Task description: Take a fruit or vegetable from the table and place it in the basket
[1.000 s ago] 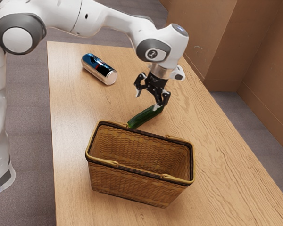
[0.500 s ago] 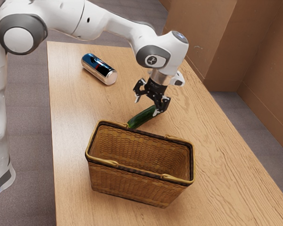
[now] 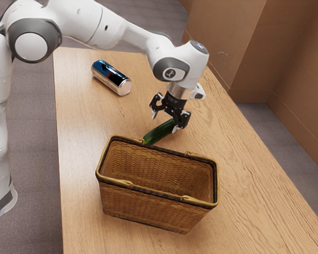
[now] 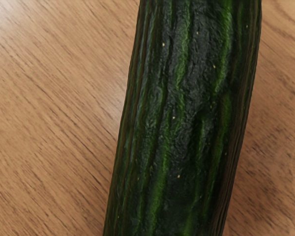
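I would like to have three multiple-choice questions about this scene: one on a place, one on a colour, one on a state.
1. Where is the cucumber?
A) on the floor
B) inside a cup
C) on the table

2. What colour is the basket?
A) white
B) brown
C) blue

3. The tool is:
A) open
B) shut on a can
C) fully closed

Right letters:
1 C: it lies on the wood beside the basket.
2 B: its woven walls look brown.
3 A: its fingers stand wide apart.
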